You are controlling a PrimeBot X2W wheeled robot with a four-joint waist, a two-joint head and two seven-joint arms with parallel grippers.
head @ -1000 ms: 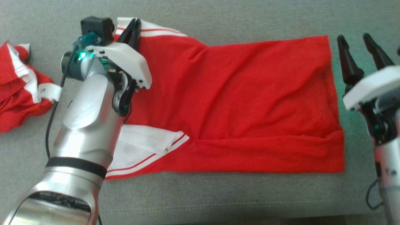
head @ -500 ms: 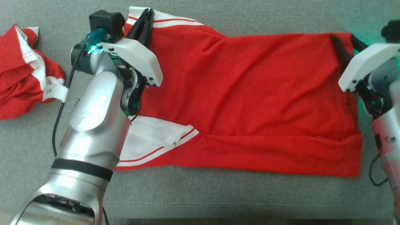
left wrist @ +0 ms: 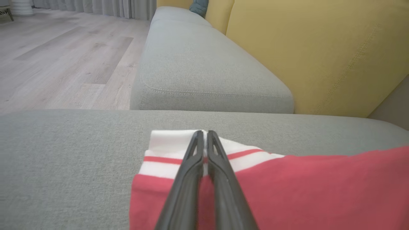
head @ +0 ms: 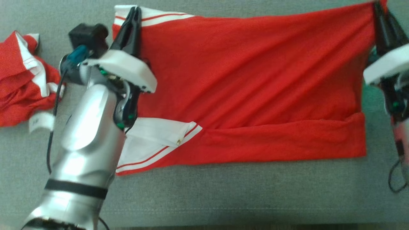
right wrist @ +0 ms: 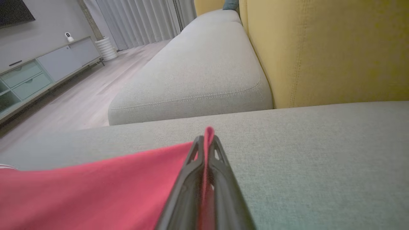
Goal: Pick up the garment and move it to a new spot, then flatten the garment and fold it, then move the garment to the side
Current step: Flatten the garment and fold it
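Red short-sleeved garment (head: 249,80) of thin knit, with white striped cuffs, lies spread across the grey fabric sofa seat (head: 223,198), its length running from left to right in front of the robot. The near long edge is already turned over into a narrow band, and the near sleeve lies folded on the body.

What has changed is on the right side. One second ago the right fingers (head: 380,19) were standing spread, beside the hem and not touching it. Now they are pressed together on the far right corner of the hem; in the right wrist view a small tip of red cloth comes out between them (right wrist: 199,150). The left fingers (head: 133,19) were pinching the far left corner at the white cuff already, and they keep it, closed tightly on the cloth (left wrist: 200,143).

So both far corners are now held, and the far edge looks more straight and more tight between them than before. I think the robot is ready for the next fold, bringing the far edge towards the near one.

A second crumpled red and white garment (head: 19,86) lies on the seat further left, well apart from the work.
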